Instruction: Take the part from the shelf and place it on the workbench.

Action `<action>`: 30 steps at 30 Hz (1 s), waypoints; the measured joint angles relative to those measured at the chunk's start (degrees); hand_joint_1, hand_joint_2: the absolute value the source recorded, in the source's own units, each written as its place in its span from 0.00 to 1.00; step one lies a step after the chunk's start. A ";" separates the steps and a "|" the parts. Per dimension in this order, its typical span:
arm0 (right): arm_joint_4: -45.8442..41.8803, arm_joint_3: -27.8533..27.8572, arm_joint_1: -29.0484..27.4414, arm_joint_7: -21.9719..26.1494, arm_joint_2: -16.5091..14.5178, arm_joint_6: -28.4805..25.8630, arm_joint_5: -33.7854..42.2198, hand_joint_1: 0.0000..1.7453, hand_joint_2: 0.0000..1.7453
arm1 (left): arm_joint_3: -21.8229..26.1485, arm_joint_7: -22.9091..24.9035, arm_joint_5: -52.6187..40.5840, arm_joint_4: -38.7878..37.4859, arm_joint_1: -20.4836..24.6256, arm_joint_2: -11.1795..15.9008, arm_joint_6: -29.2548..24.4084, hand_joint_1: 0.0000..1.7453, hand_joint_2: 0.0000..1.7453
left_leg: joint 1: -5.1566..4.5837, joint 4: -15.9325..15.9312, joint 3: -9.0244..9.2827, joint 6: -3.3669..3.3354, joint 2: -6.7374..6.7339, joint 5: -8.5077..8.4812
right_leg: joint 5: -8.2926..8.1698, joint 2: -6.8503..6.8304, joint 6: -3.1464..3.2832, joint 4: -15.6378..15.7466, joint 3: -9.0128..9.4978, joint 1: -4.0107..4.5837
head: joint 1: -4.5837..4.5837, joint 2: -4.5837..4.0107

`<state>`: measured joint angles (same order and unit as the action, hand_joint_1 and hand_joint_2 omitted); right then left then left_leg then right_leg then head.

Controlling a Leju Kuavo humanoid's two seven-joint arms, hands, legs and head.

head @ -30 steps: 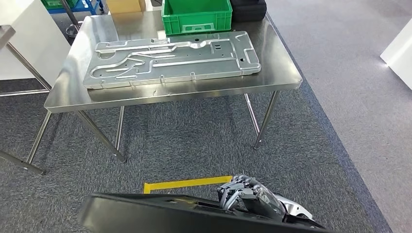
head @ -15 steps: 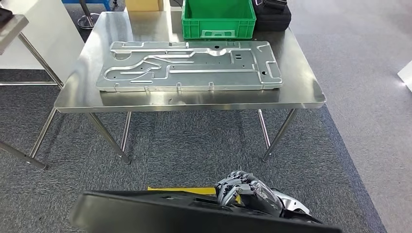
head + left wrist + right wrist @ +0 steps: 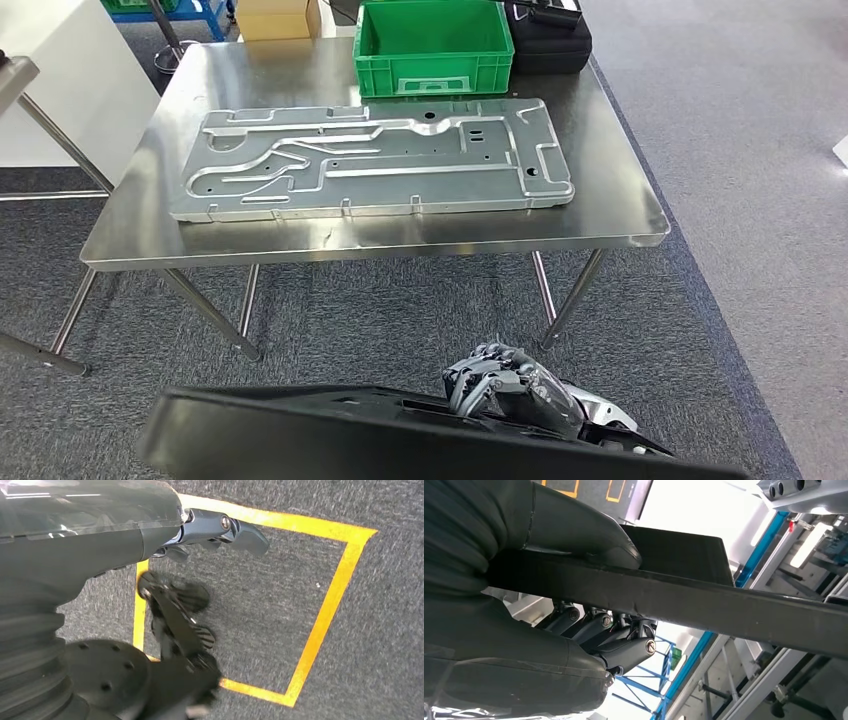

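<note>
Across the bottom of the head view lies the black flat part [image 3: 300,435], held low in front of me. My right hand [image 3: 510,385] grips its right end; in the right wrist view the thumb [image 3: 574,530] presses on one face of the part's edge [image 3: 724,605] and the fingers [image 3: 624,645] curl under the other. The steel workbench [image 3: 620,215] stands ahead, across a strip of carpet. My left hand [image 3: 215,527] hangs over the floor with nothing in it.
A large grey stamped metal panel [image 3: 370,160] covers most of the workbench. Behind it stand a green crate [image 3: 430,40] and a black case [image 3: 550,40]. A white cabinet [image 3: 50,90] stands left. Yellow tape [image 3: 325,610] marks the carpet below me.
The whole picture has shifted as the camera moved, and the workbench now sits slightly differently in view. The black part and my right hand keep their place and grip.
</note>
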<state>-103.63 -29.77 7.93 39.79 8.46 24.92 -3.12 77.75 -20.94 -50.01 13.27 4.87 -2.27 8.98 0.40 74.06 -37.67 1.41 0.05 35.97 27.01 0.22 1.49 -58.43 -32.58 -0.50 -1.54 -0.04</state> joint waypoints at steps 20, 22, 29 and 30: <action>-2.28 4.38 3.26 0.01 1.10 -6.77 -3.05 0.92 1.00 | 0.23 -0.99 0.16 -0.04 -0.16 -0.04 0.32 0.00 1.00 | -0.49 -15.75 8.65 -3.01 0.40 -6.99 | -1.29 0.07 -1.99 -3.69 -4.94 0.50 | -0.20 0.00; -2.27 5.78 4.67 0.00 1.66 -8.16 -3.93 0.92 1.00 | 0.25 -1.03 0.23 -0.09 -0.06 -0.19 0.39 0.00 1.00 | -0.50 -15.70 8.87 -2.48 0.41 -6.47 | -3.41 0.02 -1.18 -0.96 -4.51 0.97 | -0.04 0.00; 3.98 11.57 13.08 -0.68 3.84 -12.08 -7.33 0.92 1.00 | 0.25 -1.66 0.13 -0.09 0.56 -0.04 1.16 0.00 1.00 | -0.01 -3.75 2.66 -0.60 0.29 -1.68 | -3.22 0.05 0.09 0.79 -2.51 0.13 | 0.28 0.00; 5.75 12.47 14.30 -1.15 4.16 -13.14 -8.87 0.92 1.00 | 0.24 -1.76 0.01 -0.09 0.53 -0.04 1.30 0.00 1.00 | 0.23 -0.86 0.52 -0.33 0.28 -0.79 | -3.10 0.05 0.06 0.78 -2.45 0.08 | 0.27 0.00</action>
<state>-97.88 -17.30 22.22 38.64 12.62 11.78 -11.99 77.99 -22.70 -50.01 13.18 5.41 -2.31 10.27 0.63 73.20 -37.15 1.08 0.34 35.18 23.91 0.28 1.55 -57.65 -35.03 -0.41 -1.26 -0.04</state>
